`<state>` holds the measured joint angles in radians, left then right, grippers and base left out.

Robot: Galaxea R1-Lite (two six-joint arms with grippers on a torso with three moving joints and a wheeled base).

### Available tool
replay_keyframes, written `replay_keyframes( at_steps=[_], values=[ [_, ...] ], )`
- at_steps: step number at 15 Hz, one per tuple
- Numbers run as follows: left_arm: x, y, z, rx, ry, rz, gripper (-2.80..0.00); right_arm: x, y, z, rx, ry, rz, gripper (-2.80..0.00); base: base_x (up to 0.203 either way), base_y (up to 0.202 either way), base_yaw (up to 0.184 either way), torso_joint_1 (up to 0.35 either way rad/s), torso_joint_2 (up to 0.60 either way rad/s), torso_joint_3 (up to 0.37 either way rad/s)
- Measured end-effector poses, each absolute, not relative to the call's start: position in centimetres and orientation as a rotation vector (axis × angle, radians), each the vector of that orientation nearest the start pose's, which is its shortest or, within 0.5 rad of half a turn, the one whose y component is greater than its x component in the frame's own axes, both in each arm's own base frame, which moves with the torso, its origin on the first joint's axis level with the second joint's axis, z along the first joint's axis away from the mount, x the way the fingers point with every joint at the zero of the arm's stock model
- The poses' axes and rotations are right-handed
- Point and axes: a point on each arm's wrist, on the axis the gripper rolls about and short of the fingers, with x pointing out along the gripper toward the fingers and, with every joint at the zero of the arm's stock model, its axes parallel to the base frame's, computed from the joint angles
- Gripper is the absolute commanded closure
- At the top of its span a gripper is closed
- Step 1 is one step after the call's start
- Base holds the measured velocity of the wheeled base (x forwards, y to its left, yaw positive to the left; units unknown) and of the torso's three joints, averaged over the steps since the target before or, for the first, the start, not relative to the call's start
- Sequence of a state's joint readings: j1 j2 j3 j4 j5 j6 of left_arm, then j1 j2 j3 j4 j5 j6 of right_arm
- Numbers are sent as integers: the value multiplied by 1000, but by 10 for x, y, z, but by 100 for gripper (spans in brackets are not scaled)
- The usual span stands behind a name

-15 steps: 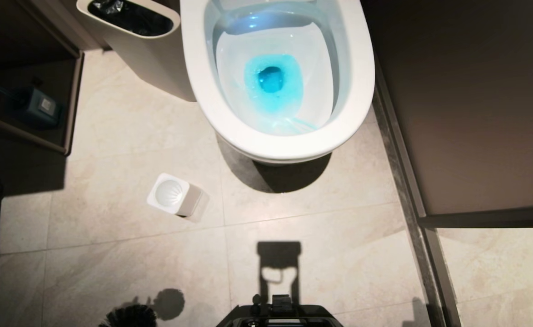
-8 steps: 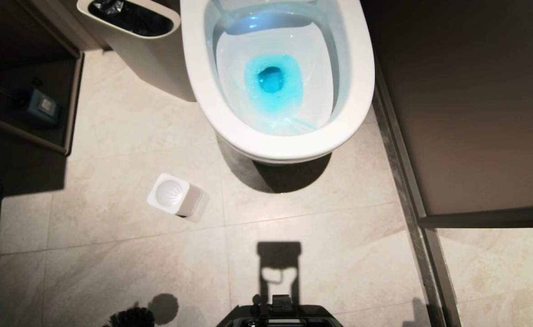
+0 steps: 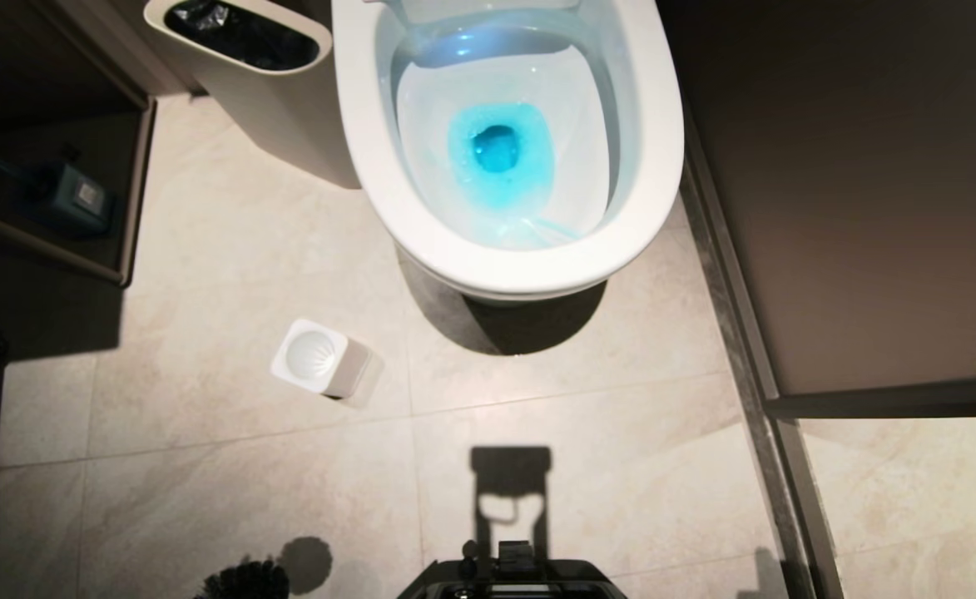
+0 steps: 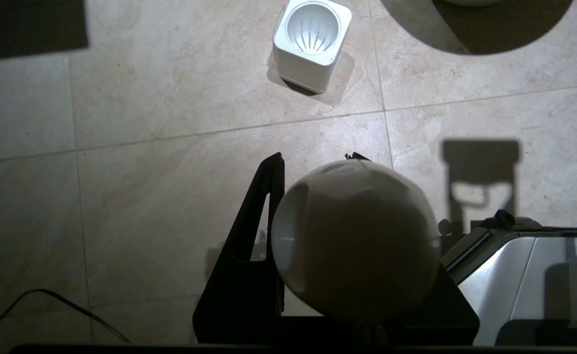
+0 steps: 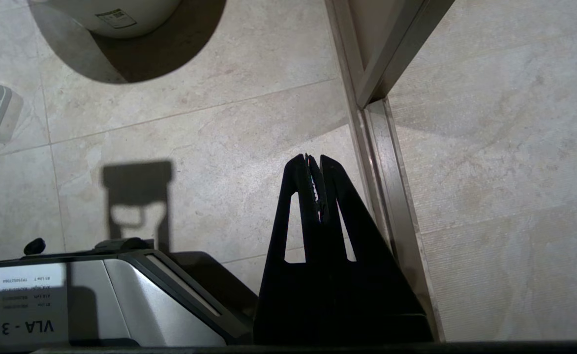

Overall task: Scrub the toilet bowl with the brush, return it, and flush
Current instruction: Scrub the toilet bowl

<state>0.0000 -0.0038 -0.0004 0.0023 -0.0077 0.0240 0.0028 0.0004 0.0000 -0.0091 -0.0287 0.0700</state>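
Since a second ago the black bristle head of the brush (image 3: 245,580) has slid slightly right and lower along the bottom edge of the head view, and its round shadow on the floor (image 3: 205,466) has shifted with it. The whole picture has also nudged slightly, which is the camera moving, not the things.

The left gripper (image 4: 313,162) holds the brush: in the left wrist view the rounded white end of the handle (image 4: 354,238) fills the space between the jaws, which are clamped on it. One black triangular finger (image 4: 263,206) shows beside the knob; the other is almost wholly hidden behind it, only its tip peeking out. The shaft and bristles are hidden below the knob in that view, and in the head view the bristle head is cut off by the frame edge.

Ahead of the left jaws, well apart, stands the empty brush holder (image 4: 312,44), a white rounded-square cup with ribs fanning across its base. Farther ahead is the toilet bowl (image 3: 508,266), glossy white and oval, lid up, with bright blue water pooled at its drain. Beside it stands an off-white oval waste bin (image 3: 279,91) with a black liner.

The right gripper (image 5: 314,162) hangs over bare matte beige stone tile with its jaws pressed together on nothing, just beside a metal door threshold (image 5: 381,147).
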Motion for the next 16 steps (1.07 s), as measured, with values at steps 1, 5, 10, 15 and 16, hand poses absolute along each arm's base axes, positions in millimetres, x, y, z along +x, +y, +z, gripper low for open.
replay_keyframes(
  at_steps=[1,5,10,15,16],
  values=[
    [-23,0,75,25,-1,-7,0,-23,-1,76,70,-9,-26,0,0,0,0,-1,-2,138],
    [-23,0,76,8,-3,-2,0,-23,-1,76,70,-10,-26,0,0,0,0,0,0,158],
    [-23,0,76,3,-4,-1,0,-23,-1,76,70,-10,-26,0,0,0,0,0,1,195],
    [-23,0,76,-2,-4,0,0,-23,-1,76,70,-10,-26,0,0,0,0,4,2,202],
    [-23,0,76,-2,-3,0,0,-23,-1,76,70,-10,-26,0,0,0,0,3,-4,202]
  ],
)
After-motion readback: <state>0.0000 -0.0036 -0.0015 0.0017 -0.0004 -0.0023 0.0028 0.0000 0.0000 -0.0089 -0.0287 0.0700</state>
